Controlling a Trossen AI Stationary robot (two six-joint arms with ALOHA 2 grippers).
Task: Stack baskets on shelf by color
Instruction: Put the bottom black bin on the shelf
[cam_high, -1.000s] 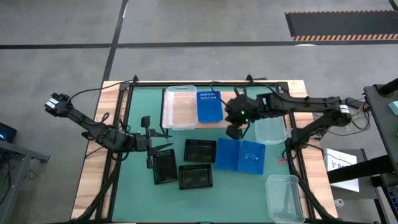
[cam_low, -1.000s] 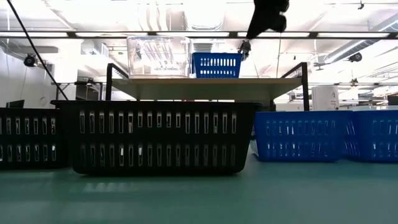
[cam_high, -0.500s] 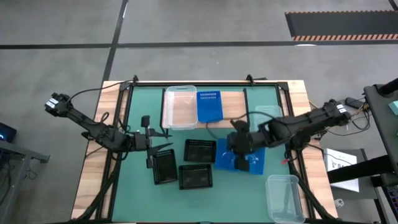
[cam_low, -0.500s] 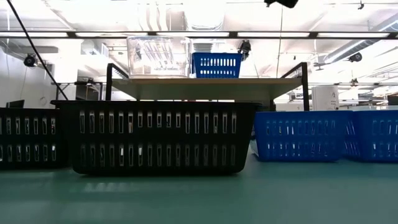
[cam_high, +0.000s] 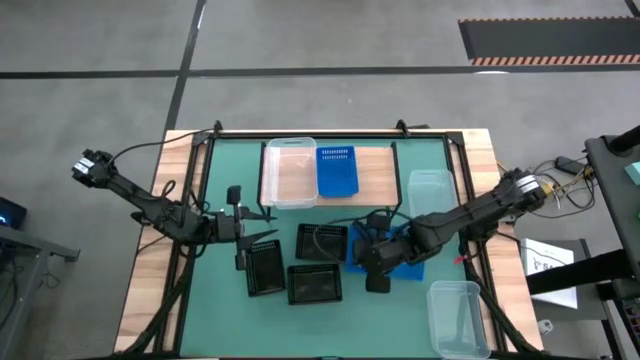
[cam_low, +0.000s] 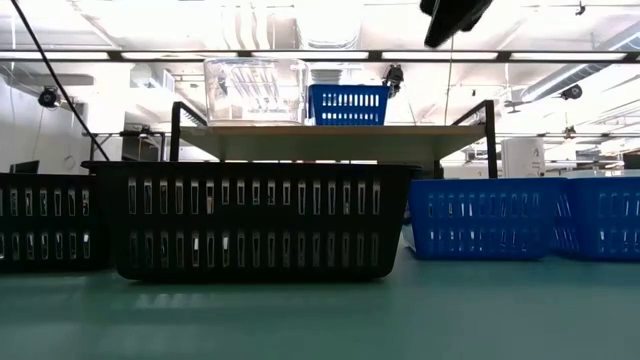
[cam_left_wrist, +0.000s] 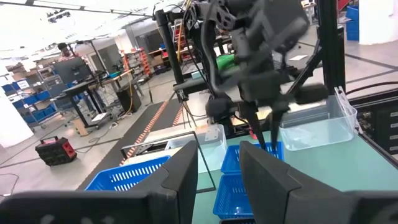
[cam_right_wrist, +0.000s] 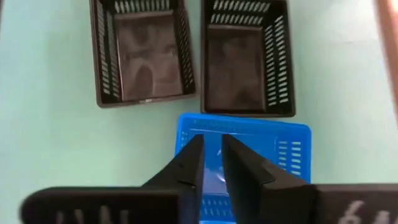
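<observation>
Right gripper (cam_right_wrist: 210, 163) hovers over blue basket (cam_right_wrist: 273, 149) at table's 3 o'clock, fingers slightly apart to straddle its wall, holding nothing; shelf (cam_high: 375, 160) at 12 has its mate.

Tabletop (cam_high: 225, 300): matt green mat, smooth, bordered by pale bare wood. Shelf (cam_high: 375, 170): light wood-grain board, thin black metal legs. Clear tub on shelf (cam_high: 288, 172): see-through glossy plastic. Blue basket on shelf (cam_high: 336, 170): perforated plastic, slight sheen. Black baskets (cam_high: 315, 284): slotted mesh-like plastic, matt. Blue baskets on tabletop (cam_right_wrist: 283, 146): smooth plastic, slotted walls. Right pincer (cam_right_wrist: 211, 163): dark matt plastic-looking fingers. Floor (cam_high: 300, 40): grey, smooth, concrete-like.
</observation>
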